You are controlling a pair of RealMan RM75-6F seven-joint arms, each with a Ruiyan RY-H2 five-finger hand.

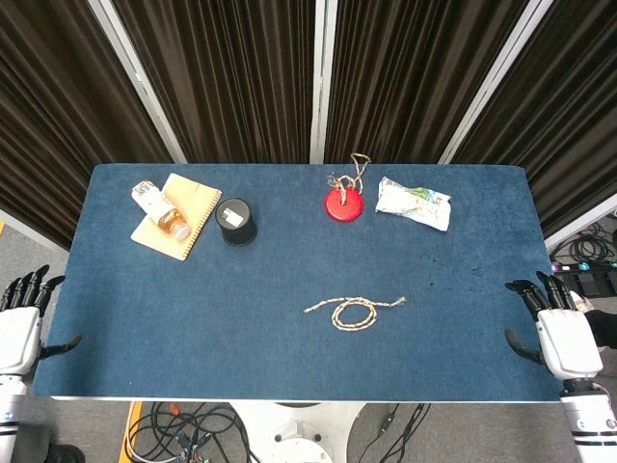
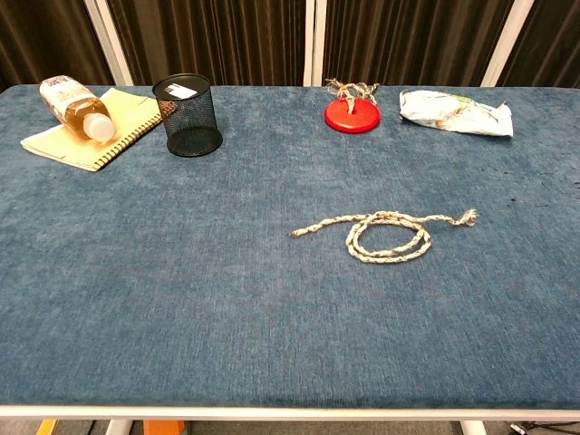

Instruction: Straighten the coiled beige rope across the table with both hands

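Note:
The beige rope (image 1: pixel 354 311) lies coiled in a loop on the blue table (image 1: pixel 241 309), slightly right of centre, with one loose end pointing left and a frayed end pointing right; in the chest view the beige rope (image 2: pixel 385 233) shows the same loop. My left hand (image 1: pixel 21 323) hangs off the table's left edge, fingers spread, holding nothing. My right hand (image 1: pixel 559 328) sits past the right edge, fingers also apart and empty. Both hands are far from the rope and show only in the head view.
Along the far side stand a notebook (image 1: pixel 178 216) with a bottle (image 1: pixel 159 208) on it, a black mesh cup (image 1: pixel 237 221), a red disc (image 1: pixel 344 204) with a twine knot, and a crumpled packet (image 1: pixel 413 202).

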